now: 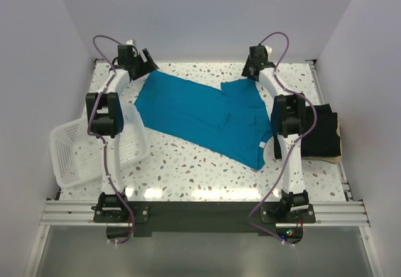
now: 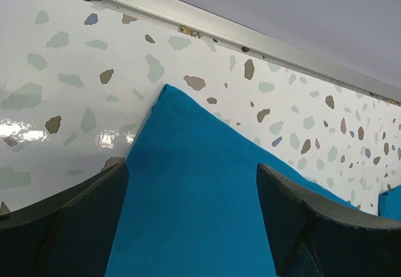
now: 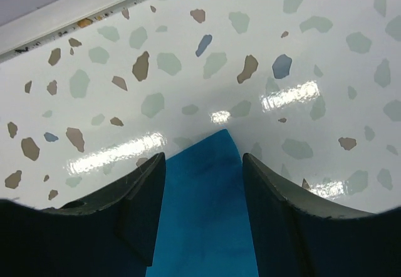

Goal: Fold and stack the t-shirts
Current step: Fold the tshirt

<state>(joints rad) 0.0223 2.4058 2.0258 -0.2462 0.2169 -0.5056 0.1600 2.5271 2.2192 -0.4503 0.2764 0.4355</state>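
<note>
Teal t-shirt [image 1: 200, 117] flat, long axis diagonal far-left to near-right, lightly creased. Left gripper [image 1: 147, 64], right gripper [image 1: 250, 71] at far corners, jaws spread astride cloth. Black t-shirt [image 1: 322, 130] folded.

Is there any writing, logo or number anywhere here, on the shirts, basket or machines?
None readable. The teal-blue t-shirt, the black t-shirt, the white basket, the left arm and the right arm bear no visible print.
Tiny dark marks on the metal rail are too blurred to read.
</note>
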